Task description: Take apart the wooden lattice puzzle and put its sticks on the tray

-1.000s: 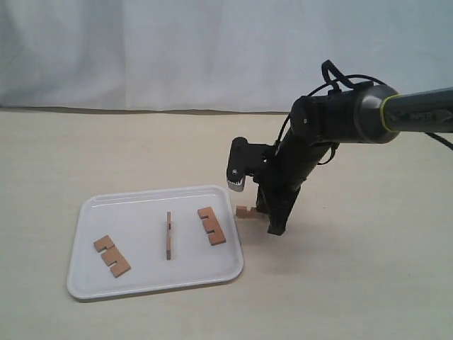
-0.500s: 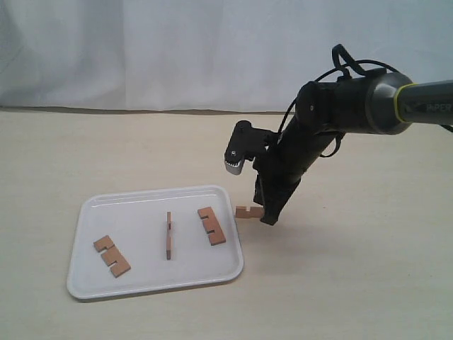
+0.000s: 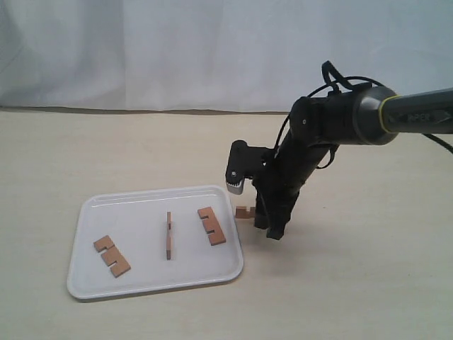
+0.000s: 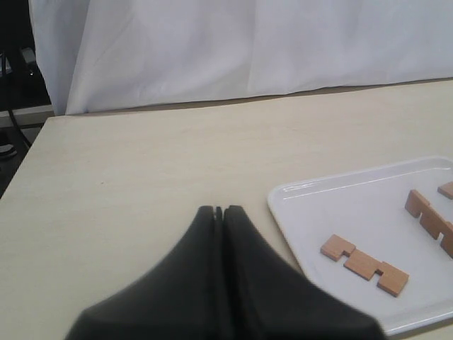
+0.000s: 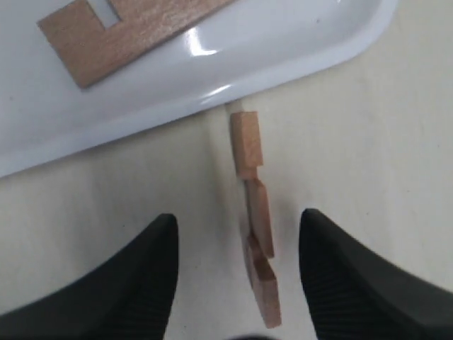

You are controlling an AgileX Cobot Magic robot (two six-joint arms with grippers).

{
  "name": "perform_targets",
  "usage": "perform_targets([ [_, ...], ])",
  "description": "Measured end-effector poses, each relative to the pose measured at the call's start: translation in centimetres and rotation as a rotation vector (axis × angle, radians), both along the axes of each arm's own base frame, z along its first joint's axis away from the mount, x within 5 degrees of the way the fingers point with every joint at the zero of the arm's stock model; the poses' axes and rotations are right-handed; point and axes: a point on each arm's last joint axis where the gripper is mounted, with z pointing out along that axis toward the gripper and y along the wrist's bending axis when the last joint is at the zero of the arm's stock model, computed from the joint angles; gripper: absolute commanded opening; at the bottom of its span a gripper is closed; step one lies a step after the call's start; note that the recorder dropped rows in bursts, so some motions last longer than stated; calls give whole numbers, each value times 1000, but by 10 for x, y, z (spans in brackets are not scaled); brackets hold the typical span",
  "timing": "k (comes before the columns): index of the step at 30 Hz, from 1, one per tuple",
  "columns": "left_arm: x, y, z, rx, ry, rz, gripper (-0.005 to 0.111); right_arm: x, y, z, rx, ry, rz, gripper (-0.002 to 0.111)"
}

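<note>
Pale bench (image 3: 106,156), carrying a white rectangular tray (image 3: 141,212) toward the left of the exterior view. Right end effector (image 5: 237,216) low over the bench just beside the tray's right rim, jaws spread wide and gripping nothing; left end effector (image 4: 219,216) with jaws pressed together, empty, over bare bench near a tray corner. Four separate notched sticks: left stick (image 3: 112,255) and right stick (image 3: 211,225) flat on the tray, middle stick (image 3: 168,236) on edge between them, fourth stick (image 3: 245,211) on edge on the bench just outside the rim, between the right fingers (image 5: 141,283), touching neither

Right arm (image 3: 333,120) angles down, jaws apart; left jaws pressed together.
</note>
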Motion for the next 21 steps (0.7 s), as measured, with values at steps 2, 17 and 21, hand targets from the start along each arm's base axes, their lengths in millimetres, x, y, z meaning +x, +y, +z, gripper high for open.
perform_targets([
  [2, 0, 0, 0, 0, 0, 0, 0, 2, 0, -4, 0, -11, -2, 50],
  [17, 0, 0, 0, 0, 0, 0, 0, 9, 1, -18, -3, -57, 7, 5],
  [21, 0, 0, 0, 0, 0, 0, 0, 9, 1, -16, -2, -62, 7, 5],
])
